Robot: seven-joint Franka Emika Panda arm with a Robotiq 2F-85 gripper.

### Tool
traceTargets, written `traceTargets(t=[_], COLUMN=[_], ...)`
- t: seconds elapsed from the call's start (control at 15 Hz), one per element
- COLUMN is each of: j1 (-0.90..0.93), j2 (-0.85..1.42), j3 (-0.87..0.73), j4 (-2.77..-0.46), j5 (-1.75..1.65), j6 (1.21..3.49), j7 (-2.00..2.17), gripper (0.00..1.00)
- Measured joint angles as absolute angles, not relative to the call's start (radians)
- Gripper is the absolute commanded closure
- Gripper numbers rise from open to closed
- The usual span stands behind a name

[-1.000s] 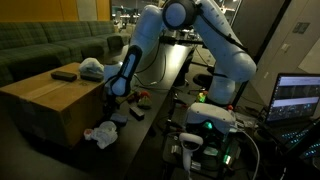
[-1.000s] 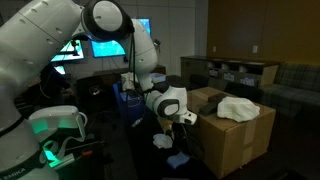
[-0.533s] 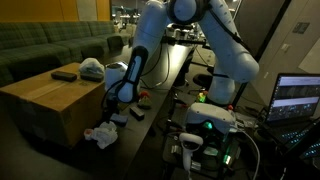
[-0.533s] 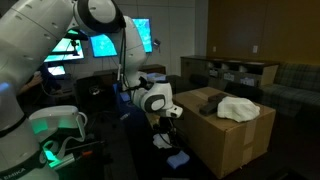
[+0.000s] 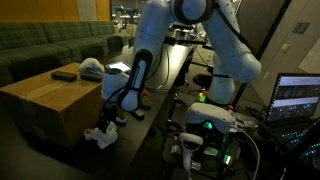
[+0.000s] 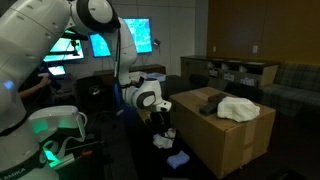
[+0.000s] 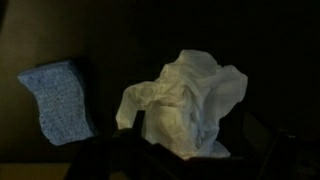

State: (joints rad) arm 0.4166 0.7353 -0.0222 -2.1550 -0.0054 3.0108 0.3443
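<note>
Dark surface nearly swallows the gripper (image 5: pixel 108 121) above white cloth (image 7: pixel 185 105).

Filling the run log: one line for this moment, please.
end effector: open | over: white cloth | beside: blue sponge | held: nothing

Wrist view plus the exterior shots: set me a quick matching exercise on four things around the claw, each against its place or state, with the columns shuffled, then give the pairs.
Things
1. crumpled white cloth
2. blue sponge
3. cardboard box
4. claw

Places and states
A. open, holding nothing
B. carries a pale cloth bundle on its top
C. lies flat toward the left edge of the wrist view, apart from the white cloth
D. sits directly below the claw, in the middle of the wrist view

Pairs: 1-D, 2-C, 3-B, 4-A
</note>
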Motion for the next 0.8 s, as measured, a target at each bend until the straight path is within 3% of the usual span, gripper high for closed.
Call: traceTargets(t=[0.8], j1=[0.461], j2=[0.819], j3=[-0.007], j4=[-2.052], j5=[-0.005], j6=[3.01], j7=[0.345], gripper=[0.0])
